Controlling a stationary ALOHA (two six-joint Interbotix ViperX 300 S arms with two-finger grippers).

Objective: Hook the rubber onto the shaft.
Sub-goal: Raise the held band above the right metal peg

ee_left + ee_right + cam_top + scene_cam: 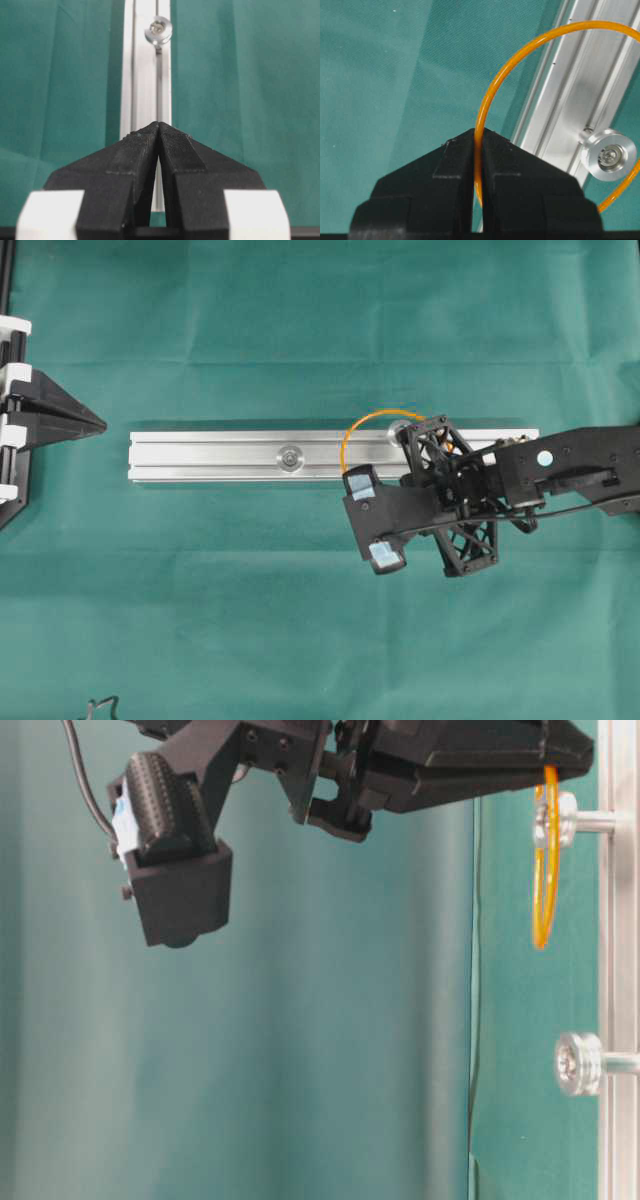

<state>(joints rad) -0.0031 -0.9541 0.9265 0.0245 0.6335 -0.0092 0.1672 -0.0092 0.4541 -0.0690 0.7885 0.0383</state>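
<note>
right gripper (477, 137) pinched shut on rubber (520, 55) | loop around nearer shaft (609, 155), rail-wise | left gripper (159, 129) shut, empty, well apart

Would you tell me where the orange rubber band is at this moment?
The rubber band is pinched in the shut right gripper, right of centre in the overhead view, arcing over the aluminium rail beside the right-hand shaft.

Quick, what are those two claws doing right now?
Left gripper: closed, holding nothing.
Right gripper: closed on the orange rubber band.
</note>
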